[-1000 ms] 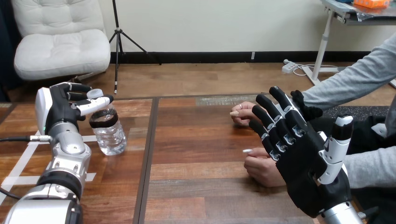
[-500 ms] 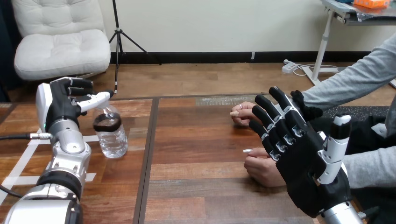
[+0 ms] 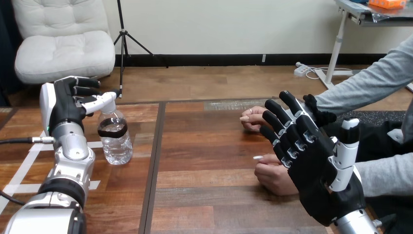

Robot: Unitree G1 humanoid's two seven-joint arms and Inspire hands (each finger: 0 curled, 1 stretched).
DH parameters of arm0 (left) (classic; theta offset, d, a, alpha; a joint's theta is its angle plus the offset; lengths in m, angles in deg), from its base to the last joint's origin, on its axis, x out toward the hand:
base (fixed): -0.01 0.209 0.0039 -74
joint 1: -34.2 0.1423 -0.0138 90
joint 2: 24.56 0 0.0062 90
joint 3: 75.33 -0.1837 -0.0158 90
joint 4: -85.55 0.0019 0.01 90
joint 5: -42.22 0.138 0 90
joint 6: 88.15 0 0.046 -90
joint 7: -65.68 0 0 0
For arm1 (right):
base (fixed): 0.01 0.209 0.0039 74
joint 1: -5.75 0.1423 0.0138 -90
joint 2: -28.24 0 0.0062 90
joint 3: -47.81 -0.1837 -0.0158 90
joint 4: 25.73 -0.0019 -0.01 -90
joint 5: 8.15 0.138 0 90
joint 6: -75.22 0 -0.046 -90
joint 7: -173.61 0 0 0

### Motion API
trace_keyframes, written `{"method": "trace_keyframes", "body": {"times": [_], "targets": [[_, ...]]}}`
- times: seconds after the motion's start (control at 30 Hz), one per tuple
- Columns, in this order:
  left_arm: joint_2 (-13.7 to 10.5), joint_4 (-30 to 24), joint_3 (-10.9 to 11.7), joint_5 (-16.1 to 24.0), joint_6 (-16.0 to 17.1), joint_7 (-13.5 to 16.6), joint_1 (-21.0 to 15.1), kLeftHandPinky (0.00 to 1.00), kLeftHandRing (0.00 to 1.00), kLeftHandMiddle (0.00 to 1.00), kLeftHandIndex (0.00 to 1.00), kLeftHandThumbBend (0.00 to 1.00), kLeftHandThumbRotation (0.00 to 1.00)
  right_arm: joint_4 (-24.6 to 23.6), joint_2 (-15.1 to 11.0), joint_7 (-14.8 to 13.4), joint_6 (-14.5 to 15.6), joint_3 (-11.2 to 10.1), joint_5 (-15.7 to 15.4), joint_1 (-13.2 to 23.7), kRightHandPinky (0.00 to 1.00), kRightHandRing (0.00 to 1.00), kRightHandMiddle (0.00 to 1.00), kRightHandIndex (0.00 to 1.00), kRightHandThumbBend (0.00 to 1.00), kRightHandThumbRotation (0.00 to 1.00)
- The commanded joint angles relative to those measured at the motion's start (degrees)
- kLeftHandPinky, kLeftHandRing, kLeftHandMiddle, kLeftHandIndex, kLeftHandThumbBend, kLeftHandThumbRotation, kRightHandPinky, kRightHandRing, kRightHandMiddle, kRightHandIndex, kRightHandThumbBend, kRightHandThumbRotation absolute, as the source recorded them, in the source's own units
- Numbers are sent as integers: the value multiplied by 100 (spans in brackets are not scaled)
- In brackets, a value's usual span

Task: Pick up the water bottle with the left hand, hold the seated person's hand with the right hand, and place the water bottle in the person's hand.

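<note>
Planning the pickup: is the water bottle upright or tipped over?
Upright: the water bottle stands on its base on the table, neck straight up, beside the left robot hand.

White-shelled black robot hand (image 3: 62, 111), silver forearm (image 3: 73, 163)

You get bright, even light over the whole bench (image 3: 209, 161), with a pale sheen on the wood near its far edge. Shadows on it are soft and faint, as under the water bottle (image 3: 114, 141), whose clear plastic carries small glints. The white shells on the left hand (image 3: 63, 109) read bright, while the black palm of the right hand (image 3: 319, 170) stays dark and flat.
</note>
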Motion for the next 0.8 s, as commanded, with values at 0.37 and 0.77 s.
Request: {"method": "trace_keyframes", "body": {"times": [0.37, 0.77], "targets": [[6, -416, -83, 41, 325, -25, -312, 38, 43, 48, 50, 68, 0, 116, -16, -52, -171, -113, -75, 525, 100, 100, 97, 100, 89, 100], [23, -492, -109, 65, 393, -13, -267, 37, 42, 48, 50, 68, 0, 122, -6, -97, -161, -118, -91, 551, 100, 100, 98, 100, 90, 100]]}}
